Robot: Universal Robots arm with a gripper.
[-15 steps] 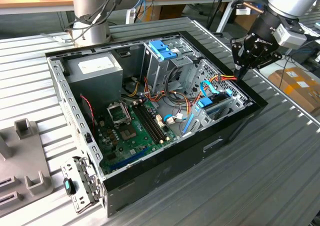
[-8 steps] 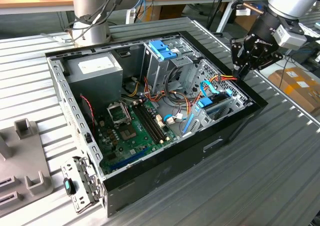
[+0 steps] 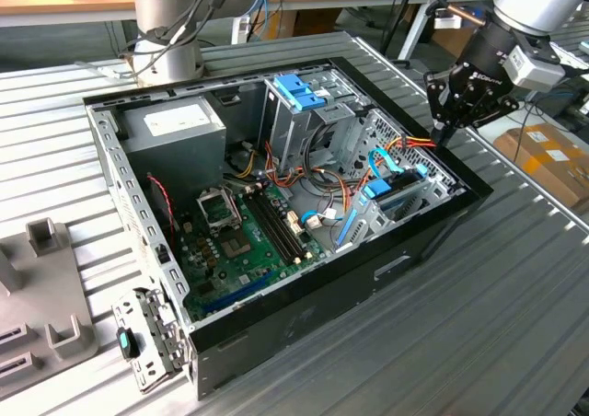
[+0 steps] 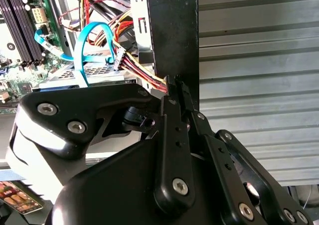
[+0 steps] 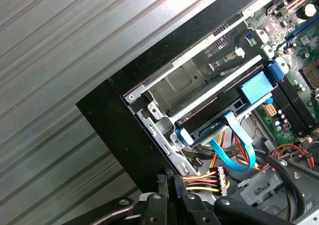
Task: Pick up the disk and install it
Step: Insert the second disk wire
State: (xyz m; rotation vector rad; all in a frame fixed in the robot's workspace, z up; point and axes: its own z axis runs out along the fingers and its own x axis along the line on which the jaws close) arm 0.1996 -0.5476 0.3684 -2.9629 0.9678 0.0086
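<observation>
Disk (image 5: 219, 123) with its blue frame sits, as we see it, in the bay at the computer case's (image 3: 304, 329) corner, right of centre in the exterior view, a blue ribbon cable (image 5: 239, 148) plugged beside it. Our end effector (image 3: 444, 129) hovers just above that corner, upper right of the frame; its fingers (image 4: 172, 135) look clenched on the red-and-yellow power cable. Below lies the ribbed metal surface (image 3: 515, 287).
</observation>
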